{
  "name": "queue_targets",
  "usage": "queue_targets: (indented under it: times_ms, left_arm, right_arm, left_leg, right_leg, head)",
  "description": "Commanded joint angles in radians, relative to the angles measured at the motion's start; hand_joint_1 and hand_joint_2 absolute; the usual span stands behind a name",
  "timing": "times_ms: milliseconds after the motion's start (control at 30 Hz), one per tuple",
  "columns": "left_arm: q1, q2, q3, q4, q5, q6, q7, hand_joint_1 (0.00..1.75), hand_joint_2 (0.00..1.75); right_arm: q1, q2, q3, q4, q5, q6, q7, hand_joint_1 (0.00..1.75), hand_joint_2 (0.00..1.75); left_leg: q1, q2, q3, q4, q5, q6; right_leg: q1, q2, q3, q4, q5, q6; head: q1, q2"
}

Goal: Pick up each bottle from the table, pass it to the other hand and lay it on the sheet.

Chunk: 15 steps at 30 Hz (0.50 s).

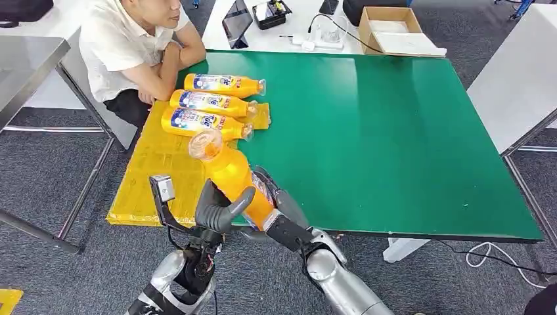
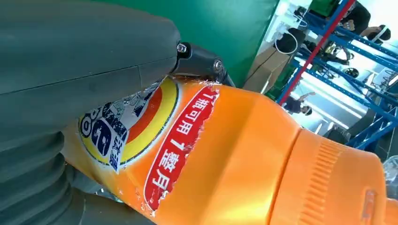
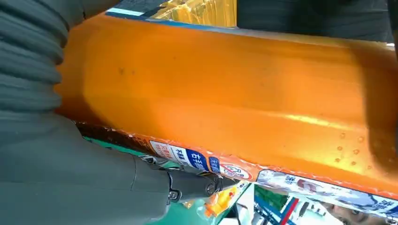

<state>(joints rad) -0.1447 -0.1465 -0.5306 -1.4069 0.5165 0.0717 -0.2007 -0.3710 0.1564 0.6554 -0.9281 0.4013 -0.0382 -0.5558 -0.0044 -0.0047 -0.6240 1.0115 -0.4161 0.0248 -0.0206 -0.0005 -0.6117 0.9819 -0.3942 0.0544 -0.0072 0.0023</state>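
Bottle (image 1: pixel 231 172) clasped by left hand (image 1: pixel 220 211) and right hand (image 1: pixel 276 209) both; long axis tilted, cap toward sheet (image 1: pixel 150 177), left side.

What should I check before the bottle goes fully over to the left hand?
1. Left hand wraps the bottle: ok.
2. Right hand on the bottle's lower end: ok.
3. Left grip firm enough to hold alone: cannot tell.
4. Bare space on the sheet nearer than the three laid bottles: ok.
5. Person's arm off that space: ok.
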Motion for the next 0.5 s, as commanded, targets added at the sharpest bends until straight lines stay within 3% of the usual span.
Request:
queue_targets:
  times_ms: [33,133,267,300,400,500]
  left_arm:
    - [-0.016,0.067,0.052,0.018,-0.045,0.067,0.001,1.75,1.75]
    - [-0.020,0.075,0.124,0.044,-0.143,0.146,-0.027,1.75,1.75]
    - [-0.048,0.075,0.208,0.098,-0.160,0.147,-0.023,1.75,1.75]
    - [-0.061,0.081,0.225,0.112,-0.193,0.170,-0.032,1.75,1.75]
    - [-0.121,0.094,0.241,0.193,-0.590,0.430,-0.101,1.75,1.75]
    - [-0.151,0.074,0.309,0.228,-0.693,0.388,-0.077,1.75,1.75]
  right_arm:
    - [0.044,-0.024,0.048,-0.107,0.064,-0.128,0.014,0.00,0.00]
    - [0.077,-0.057,0.076,-0.166,0.147,-0.212,0.034,0.00,0.00]
    - [0.096,-0.090,0.100,-0.205,0.183,-0.223,0.017,0.00,0.00]
    - [0.105,-0.093,0.101,-0.215,0.193,-0.232,0.011,0.00,0.00]
    - [0.125,-0.091,0.087,-0.270,0.220,-0.276,-0.012,0.00,0.00]
    - [0.141,-0.088,0.077,-0.339,0.248,-0.311,-0.008,0.00,0.00]
  left_leg:
    - [0.001,0.002,0.005,0.000,-0.003,-0.002]
    - [0.002,0.001,0.008,-0.001,-0.003,-0.003]
    - [0.002,0.000,0.006,-0.002,-0.001,-0.002]
    - [0.003,0.000,0.011,-0.002,-0.004,-0.004]
    - [0.001,0.000,0.004,-0.001,-0.001,-0.001]
    - [0.002,-0.002,0.006,0.000,-0.002,-0.003]
  right_leg:
    - [0.002,0.001,0.005,0.000,-0.002,-0.003]
    - [0.002,0.001,0.007,-0.001,-0.003,-0.004]
    - [0.002,-0.001,0.006,-0.002,-0.002,-0.003]
    - [0.004,-0.001,0.011,-0.002,-0.004,-0.005]
    - [0.001,-0.001,0.003,-0.001,-0.001,-0.002]
    - [0.003,-0.003,0.006,0.000,-0.003,-0.004]
  head:
    - [0.000,0.000]
    - [0.000,0.000]
    - [0.000,0.000]
    - [0.000,0.000]
    - [0.000,0.000]
    - [0.001,0.000]
